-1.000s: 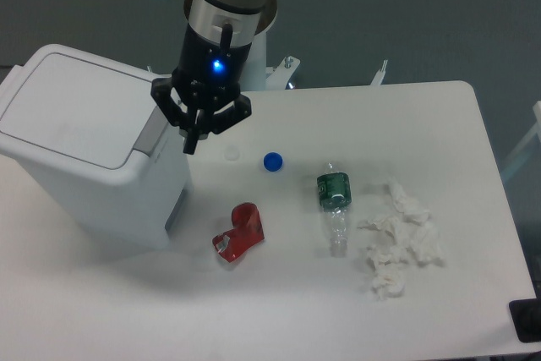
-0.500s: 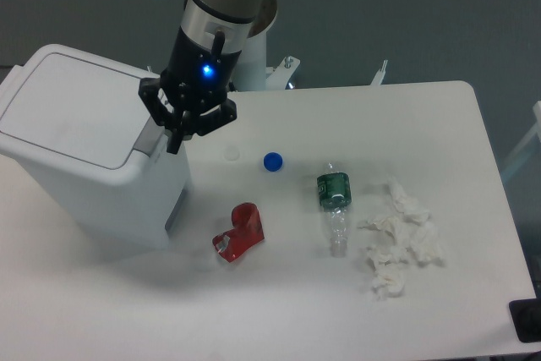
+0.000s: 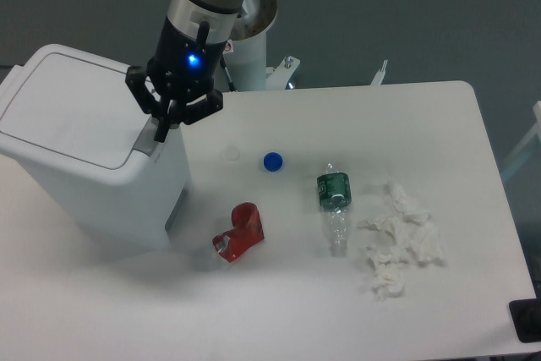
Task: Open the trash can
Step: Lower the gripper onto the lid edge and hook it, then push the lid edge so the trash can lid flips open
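The trash can point(image 3: 89, 154) stood at the left edge of the counter point(image 3: 439, 116), its flat lid down and the grey button tab point(image 3: 150, 137) showing on the right rim. The gripper point(image 3: 162, 131) hung right over that tab, its fingers drawn close together with nothing between them, the tips at or just above the grey tab; contact could not be confirmed from this view.

The main risk, as it appeared, was a press landing off the tab. If the tips came down on the lid edge or slid off the side of the tab, the latch would probably stay caught and the lid would not lift. A hard push might also shove or tip the bin, since nothing appeared to brace it. If the lid did spring up, it might strike the arm above it.

Out from the bin lay one small blue cap point(image 3: 272, 161) near the middle of the counter, one red crushed piece point(image 3: 239, 233) toward the front edge, one clear bottle point(image 3: 335, 203) with a green label, and one heap of crumpled white tissue point(image 3: 397, 241) toward the right edge.
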Motion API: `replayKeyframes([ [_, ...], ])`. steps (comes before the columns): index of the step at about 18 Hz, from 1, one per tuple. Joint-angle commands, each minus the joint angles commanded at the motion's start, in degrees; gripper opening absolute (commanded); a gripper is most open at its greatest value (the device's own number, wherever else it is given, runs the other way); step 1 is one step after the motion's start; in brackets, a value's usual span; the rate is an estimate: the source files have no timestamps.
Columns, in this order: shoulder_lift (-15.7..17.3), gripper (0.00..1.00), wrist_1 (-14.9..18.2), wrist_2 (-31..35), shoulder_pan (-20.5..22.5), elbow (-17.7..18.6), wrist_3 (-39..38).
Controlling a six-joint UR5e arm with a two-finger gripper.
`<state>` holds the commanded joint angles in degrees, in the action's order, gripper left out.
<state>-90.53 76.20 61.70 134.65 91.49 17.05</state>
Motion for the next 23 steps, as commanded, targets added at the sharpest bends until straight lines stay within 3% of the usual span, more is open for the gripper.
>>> replayKeyframes([
  [23, -0.62, 0.0, -0.7, 0.35, -0.18, 0.79, 0.26],
])
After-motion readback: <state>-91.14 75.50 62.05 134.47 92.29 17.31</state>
